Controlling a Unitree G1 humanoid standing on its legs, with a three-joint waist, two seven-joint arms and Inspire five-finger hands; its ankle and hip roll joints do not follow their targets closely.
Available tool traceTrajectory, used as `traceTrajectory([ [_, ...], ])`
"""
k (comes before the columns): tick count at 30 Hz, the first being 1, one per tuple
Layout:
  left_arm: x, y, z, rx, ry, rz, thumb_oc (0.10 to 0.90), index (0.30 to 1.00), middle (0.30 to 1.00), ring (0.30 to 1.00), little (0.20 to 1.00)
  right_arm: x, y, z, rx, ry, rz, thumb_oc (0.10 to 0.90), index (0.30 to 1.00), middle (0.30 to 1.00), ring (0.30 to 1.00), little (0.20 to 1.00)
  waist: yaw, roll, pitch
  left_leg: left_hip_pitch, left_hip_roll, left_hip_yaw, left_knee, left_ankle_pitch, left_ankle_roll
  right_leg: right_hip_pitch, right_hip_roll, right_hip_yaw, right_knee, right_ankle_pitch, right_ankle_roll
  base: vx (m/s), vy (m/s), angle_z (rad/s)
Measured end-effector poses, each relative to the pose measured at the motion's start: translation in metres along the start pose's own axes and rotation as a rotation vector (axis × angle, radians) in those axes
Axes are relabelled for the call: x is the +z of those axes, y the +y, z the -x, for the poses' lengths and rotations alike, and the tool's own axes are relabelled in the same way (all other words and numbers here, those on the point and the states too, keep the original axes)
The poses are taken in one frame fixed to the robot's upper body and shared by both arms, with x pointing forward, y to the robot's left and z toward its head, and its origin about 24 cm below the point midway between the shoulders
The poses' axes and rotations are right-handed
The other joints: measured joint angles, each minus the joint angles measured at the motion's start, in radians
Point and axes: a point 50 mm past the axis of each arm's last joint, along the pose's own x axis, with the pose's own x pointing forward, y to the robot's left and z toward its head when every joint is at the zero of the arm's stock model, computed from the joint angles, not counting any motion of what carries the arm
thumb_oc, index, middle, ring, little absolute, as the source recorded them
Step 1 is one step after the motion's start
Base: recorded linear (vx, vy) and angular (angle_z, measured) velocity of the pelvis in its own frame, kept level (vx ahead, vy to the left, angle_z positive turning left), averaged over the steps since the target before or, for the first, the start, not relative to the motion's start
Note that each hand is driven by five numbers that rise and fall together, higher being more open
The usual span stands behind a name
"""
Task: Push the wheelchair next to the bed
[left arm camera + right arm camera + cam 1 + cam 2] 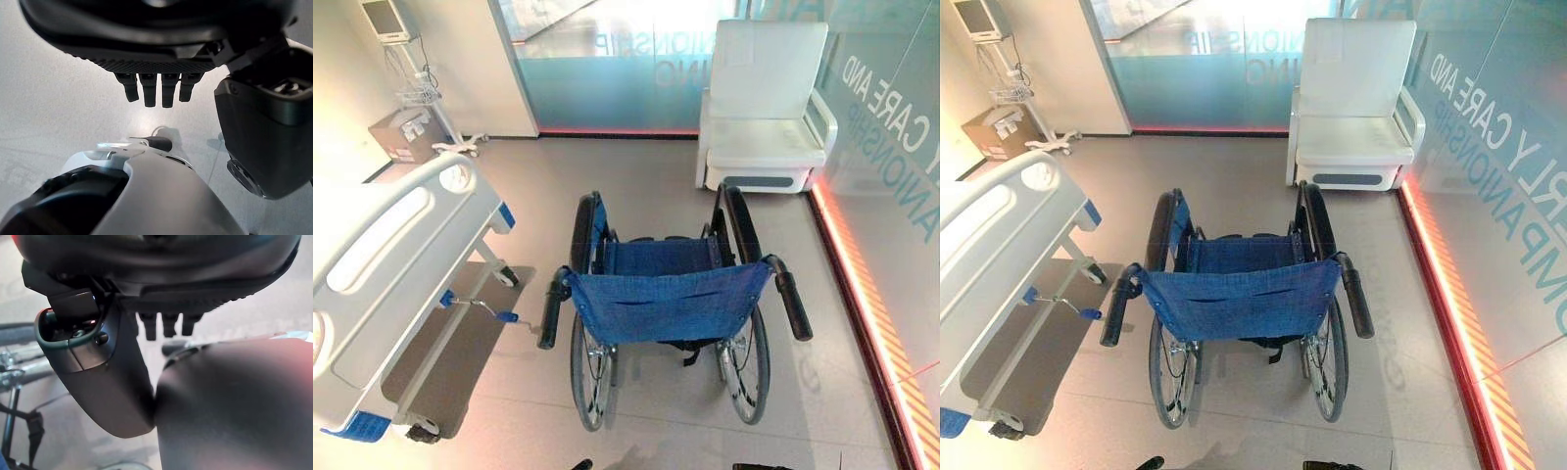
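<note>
i see the wheelchair [668,304] standing on open floor, its back toward me, both black push handles free. the bed [386,264] lies to its left, a strip of bare floor between its footboard corner and the left wheel. a white armchair [766,108] sits ahead by the glass wall [891,147]. my left hand [156,88] and right hand [166,323] hang with fingers straight and relaxed, holding nothing.

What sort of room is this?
Probably a hospital or care room, perhaps a demonstration one: a white bed with rails, a blue wheelchair, a monitor on a stand and a white armchair.
</note>
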Motion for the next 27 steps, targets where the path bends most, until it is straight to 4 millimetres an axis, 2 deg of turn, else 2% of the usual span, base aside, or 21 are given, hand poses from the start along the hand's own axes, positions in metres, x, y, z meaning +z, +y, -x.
traceTrajectory([
  [8,-0.001,-0.003,0.000,-0.030,0.019,-0.001,0.800,0.900,0.900,0.900,0.900,-0.001,-0.003,0.000,-0.007,0.003,0.000,0.800,0.900,0.900,0.900,0.900,-0.001,0.012,-0.005,0.003,-0.002,0.000,-0.010,0.000,0.000,0.009,0.002,0.000,-0.021,0.008,0.003,0.00,0.000,0.00],
  [19,-0.003,-0.002,0.000,-0.018,0.037,-0.005,0.800,0.900,0.900,0.900,0.900,-0.002,-0.004,0.000,-0.017,0.006,0.004,0.800,0.900,0.900,0.900,0.900,-0.001,0.008,-0.002,0.010,-0.004,0.001,-0.021,0.000,0.000,0.028,0.007,-0.002,-0.057,0.022,0.004,0.00,0.000,0.00],
  [23,0.000,-0.003,0.000,-0.020,0.027,0.010,0.800,0.900,0.900,0.900,0.900,0.000,-0.007,0.000,-0.108,-0.012,-0.006,0.800,0.900,0.900,0.900,0.900,-0.002,0.006,0.007,0.014,-0.005,0.002,-0.022,0.000,0.000,0.032,0.007,-0.002,-0.060,0.022,0.005,0.00,0.000,0.00],
  [27,0.007,-0.001,0.001,-0.035,0.009,0.134,0.800,0.900,0.900,0.900,0.900,0.003,-0.022,0.002,-0.213,-0.038,-0.064,0.800,0.900,0.900,0.900,0.900,-0.003,0.013,0.028,0.013,-0.004,0.002,-0.022,0.000,0.000,0.031,0.007,-0.001,-0.059,0.022,0.006,0.00,0.000,0.00],
])
